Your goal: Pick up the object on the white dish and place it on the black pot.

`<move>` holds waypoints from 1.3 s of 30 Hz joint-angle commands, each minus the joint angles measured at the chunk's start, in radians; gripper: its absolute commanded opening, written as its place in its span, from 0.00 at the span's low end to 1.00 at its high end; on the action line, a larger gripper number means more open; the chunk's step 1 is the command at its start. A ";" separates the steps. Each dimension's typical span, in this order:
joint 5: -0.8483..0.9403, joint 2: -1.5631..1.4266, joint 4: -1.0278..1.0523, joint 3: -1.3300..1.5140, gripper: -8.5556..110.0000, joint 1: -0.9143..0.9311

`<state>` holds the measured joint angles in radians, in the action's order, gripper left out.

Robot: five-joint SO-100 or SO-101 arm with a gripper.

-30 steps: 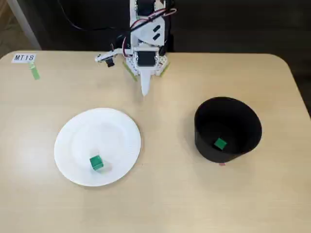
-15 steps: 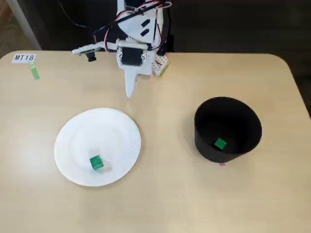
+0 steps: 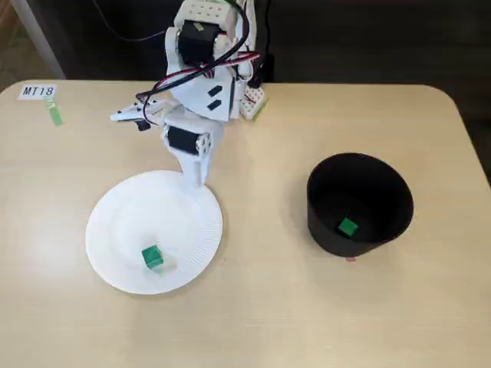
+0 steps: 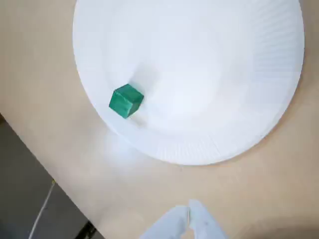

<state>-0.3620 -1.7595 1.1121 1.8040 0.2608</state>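
The object (image 4: 126,100) on the white dish (image 4: 239,124) looks light, rigid; I'd pinch opposite flat faces. Claw (image 4: 189,211) closed, empty.

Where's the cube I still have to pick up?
In the fixed view, the green cube sits on the white plate, near its front rim, left of the black pot.

This looks like a lab or a classroom, maybe: a plain tan table (image 3: 268,307) has a paper label (image 3: 38,91) at its far left corner.
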 commanded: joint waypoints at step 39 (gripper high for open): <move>-0.233 0.910 0.577 -1.022 0.20 0.115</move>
<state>-0.6013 -0.8376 1.6797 0.8191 0.3697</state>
